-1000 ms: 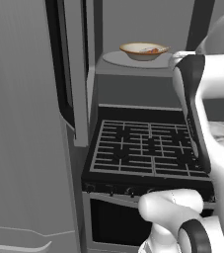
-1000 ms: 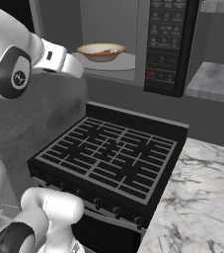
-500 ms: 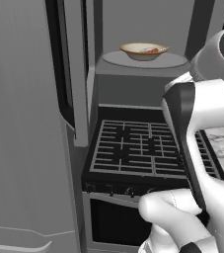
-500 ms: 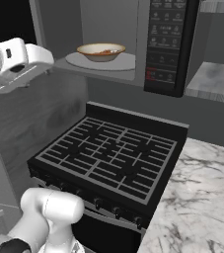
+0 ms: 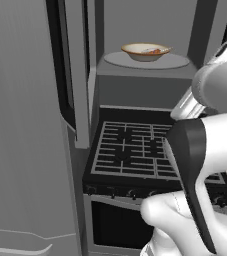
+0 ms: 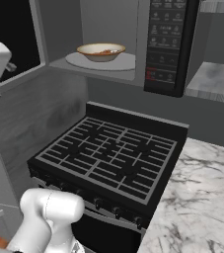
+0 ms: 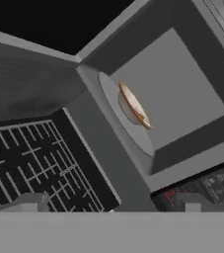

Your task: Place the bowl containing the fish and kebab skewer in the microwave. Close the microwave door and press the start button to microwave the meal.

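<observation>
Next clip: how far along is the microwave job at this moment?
Done: the bowl with the meal sits on the turntable inside the microwave. In hand: nothing; in the hand view the end effector looks into the cavity from outside, finger tips apart and empty. Left: the microwave door stands wide open and needs closing, then the start button on the button panel pressed.

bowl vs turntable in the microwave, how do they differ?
The bowl is cream with a tan-yellow rim; the turntable is plain pale grey. The bowl is raised and hollow and holds food; the turntable is flat. The bowl is narrower and sits on the turntable. Both are round, inside the open microwave.
</observation>
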You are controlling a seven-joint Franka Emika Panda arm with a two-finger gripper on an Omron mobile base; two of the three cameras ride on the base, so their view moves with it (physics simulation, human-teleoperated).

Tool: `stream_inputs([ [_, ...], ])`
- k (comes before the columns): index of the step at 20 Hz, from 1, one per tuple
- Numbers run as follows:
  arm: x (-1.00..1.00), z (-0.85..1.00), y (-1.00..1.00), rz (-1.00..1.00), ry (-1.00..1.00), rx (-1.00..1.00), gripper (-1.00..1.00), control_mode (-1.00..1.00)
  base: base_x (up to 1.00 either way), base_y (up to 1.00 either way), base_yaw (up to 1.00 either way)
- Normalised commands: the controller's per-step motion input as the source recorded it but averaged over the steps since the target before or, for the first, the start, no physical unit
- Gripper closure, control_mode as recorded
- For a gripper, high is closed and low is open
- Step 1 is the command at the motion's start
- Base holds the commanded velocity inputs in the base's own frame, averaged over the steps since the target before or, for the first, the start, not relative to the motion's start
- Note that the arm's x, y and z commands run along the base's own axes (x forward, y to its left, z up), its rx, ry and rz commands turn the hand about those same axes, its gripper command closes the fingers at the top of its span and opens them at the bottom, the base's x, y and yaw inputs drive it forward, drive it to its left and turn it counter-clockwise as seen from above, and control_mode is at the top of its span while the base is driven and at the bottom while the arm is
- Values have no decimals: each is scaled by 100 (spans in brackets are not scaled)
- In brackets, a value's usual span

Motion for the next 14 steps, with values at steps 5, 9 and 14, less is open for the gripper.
stream_inputs([
  [5,-58,21,54,19,0,-36,-100,-100,0,0,0],
  [9,-53,14,63,10,0,-34,-100,-100,0,0,0],
  [14,-51,6,68,6,-2,-31,-100,-100,0,0,0],
])
